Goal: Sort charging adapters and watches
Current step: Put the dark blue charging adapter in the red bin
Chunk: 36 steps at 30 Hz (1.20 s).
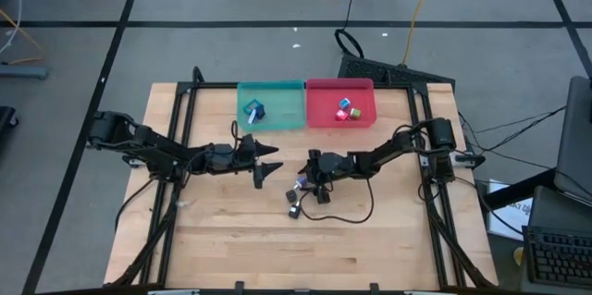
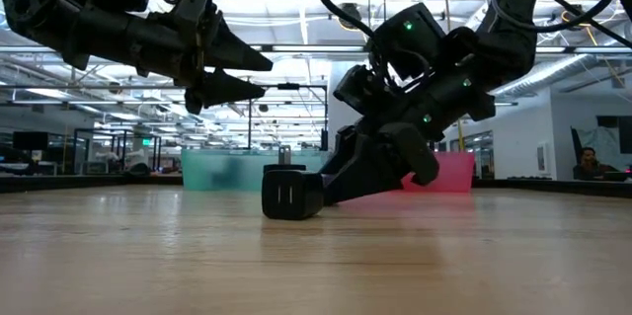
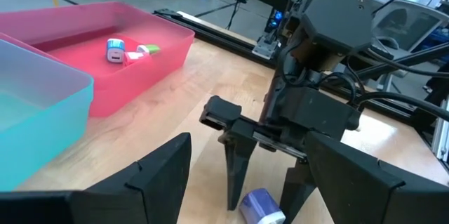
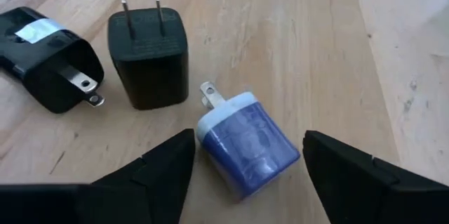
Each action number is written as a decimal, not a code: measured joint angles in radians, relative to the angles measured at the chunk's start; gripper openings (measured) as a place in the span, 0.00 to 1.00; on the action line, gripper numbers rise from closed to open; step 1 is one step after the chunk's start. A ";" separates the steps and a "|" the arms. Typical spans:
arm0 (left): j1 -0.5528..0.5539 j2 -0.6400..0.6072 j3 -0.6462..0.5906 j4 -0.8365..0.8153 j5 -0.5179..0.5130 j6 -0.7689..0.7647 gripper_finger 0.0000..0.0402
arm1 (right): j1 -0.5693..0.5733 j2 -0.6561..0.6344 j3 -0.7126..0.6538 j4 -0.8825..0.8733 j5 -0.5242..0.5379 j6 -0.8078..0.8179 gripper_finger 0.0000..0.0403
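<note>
A wooden worktop [image 1: 231, 239] held two bins at twelve o'clock: a teal bin [image 1: 272, 105] with a watch [image 1: 252, 111] inside and a pink bin [image 1: 340, 104] with small adapters [image 1: 347, 110], apparently one bin per kind. Near the centre, the right gripper [image 4: 245, 164] was lowered over a blue-purple adapter [image 4: 247, 144], its jaws open on either side of it and not yet touching, likely lined up to grasp. Two black adapters [image 4: 148, 57] lay just beside it. The left gripper [image 1: 268, 161] hovered at eleven o'clock of them, jaws wide and empty, seemingly waiting. No brand or writing could be read.
</note>
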 joint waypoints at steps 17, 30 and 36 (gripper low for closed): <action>0.000 0.000 0.000 -0.001 0.000 -0.002 0.69 | 0.022 -0.001 0.000 -0.024 -0.006 0.001 0.38; 0.000 0.000 0.000 -0.001 0.000 -0.002 0.69 | 0.021 -0.003 -0.001 -0.027 -0.005 -0.003 0.36; 0.000 0.000 0.000 -0.001 0.000 -0.001 0.69 | 0.021 -0.052 -0.004 -0.090 -0.004 -0.004 0.33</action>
